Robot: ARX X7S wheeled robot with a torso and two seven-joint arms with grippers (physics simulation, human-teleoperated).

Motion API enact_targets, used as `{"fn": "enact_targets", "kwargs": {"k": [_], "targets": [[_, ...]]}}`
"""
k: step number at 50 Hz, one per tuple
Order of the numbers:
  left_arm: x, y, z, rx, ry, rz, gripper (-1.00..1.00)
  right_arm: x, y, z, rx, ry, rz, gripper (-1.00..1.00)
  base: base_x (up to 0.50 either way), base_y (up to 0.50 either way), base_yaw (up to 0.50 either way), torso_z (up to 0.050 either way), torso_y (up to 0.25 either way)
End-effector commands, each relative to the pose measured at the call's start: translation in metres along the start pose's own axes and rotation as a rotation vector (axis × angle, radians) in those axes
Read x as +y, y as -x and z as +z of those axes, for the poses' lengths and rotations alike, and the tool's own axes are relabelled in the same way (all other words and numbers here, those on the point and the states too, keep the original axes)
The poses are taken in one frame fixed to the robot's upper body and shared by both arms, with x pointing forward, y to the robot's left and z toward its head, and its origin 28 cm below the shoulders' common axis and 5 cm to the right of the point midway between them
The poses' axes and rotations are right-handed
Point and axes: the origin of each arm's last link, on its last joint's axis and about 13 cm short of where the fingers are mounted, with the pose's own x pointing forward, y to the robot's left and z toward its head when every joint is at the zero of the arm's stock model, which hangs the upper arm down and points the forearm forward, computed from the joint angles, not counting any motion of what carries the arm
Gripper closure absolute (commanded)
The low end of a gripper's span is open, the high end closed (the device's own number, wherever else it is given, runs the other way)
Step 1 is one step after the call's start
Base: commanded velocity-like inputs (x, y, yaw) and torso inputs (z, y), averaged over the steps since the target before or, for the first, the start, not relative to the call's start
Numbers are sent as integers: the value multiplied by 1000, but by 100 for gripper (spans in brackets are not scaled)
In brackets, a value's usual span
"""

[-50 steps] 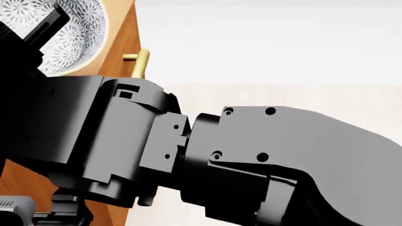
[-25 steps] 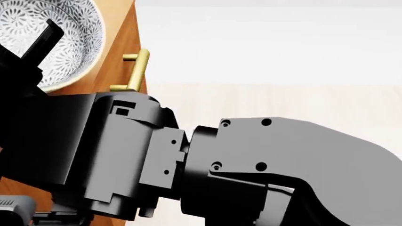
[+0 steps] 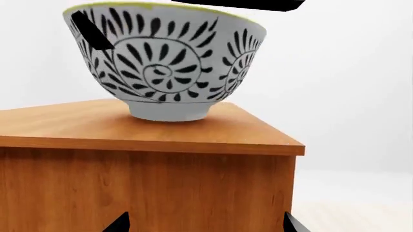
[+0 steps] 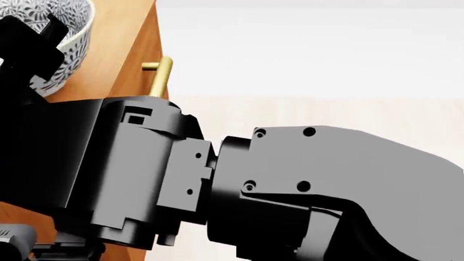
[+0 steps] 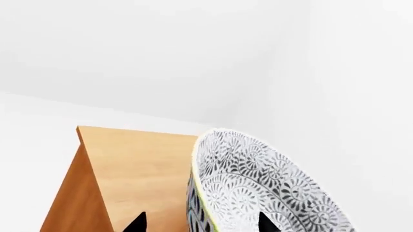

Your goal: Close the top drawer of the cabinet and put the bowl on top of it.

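The patterned white bowl (image 3: 164,58) stands upright on the orange-brown cabinet (image 3: 148,183), near a corner of its lid. My right gripper (image 5: 201,223) is open and straddles the bowl's wall (image 5: 271,188), one fingertip outside and one inside, with a gap on each side. In the head view that gripper (image 4: 32,35) covers part of the bowl (image 4: 73,32). The top drawer's brass handle (image 4: 160,76) shows just under the lid's edge, and no drawer box juts out. My left gripper (image 3: 205,224) is open, low in front of the cabinet's side, holding nothing.
My right arm (image 4: 239,185) fills most of the head view and hides the cabinet's lower front. Pale floor (image 4: 326,65) lies beyond the cabinet. White walls (image 5: 161,58) stand behind it.
In the head view the bowl and my right gripper have shifted left, and the arm now hides more of the bowl. The arm's bulk has moved slightly.
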Motion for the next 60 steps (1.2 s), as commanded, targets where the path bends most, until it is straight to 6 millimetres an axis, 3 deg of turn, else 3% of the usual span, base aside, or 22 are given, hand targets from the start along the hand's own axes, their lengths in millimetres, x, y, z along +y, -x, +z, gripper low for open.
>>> {"fn": "enact_targets", "kwargs": {"k": [1, 9, 14, 17, 23, 33, 42, 47, 54, 60], "targets": [[-1, 1, 1, -3, -1, -2, -100, -6, 2, 14, -20, 5, -26, -100, 0, 0, 0, 0, 0], [-1, 1, 0, 0, -2, -1, -100, -18, 2, 25, -52, -6, -71, -100, 0, 0, 0, 0, 0], [-1, 2, 0, -3, -3, -3, -100, -38, 18, 43, -117, -19, -116, -100, 0, 0, 0, 0, 0], [-1, 2, 0, -3, -6, -2, -100, -54, 39, 68, -220, -54, -149, -100, 0, 0, 0, 0, 0], [0, 5, 3, -14, -5, 4, -100, -68, 83, 96, -368, -38, -310, -100, 0, 0, 0, 0, 0], [0, 6, 6, -27, -3, 1, -100, -87, 139, 103, -428, 72, -511, -100, 0, 0, 0, 0, 0], [-1, 9, 8, -35, -7, 0, -100, -88, 182, 86, -404, 161, -655, -100, 0, 0, 0, 0, 0], [-2, 9, 10, -38, -7, -5, -100, -86, 201, 67, -388, 162, -710, -100, 0, 0, 0, 0, 0], [-2, 9, 10, -39, -12, -3, -100, -79, 218, 27, -352, 136, -804, -100, 0, 0, 0, 0, 0], [-2, 9, 10, -39, -12, -1, -100, -53, 229, -27, -298, 109, -863, -100, 0, 0, 0, 0, 0]]}}
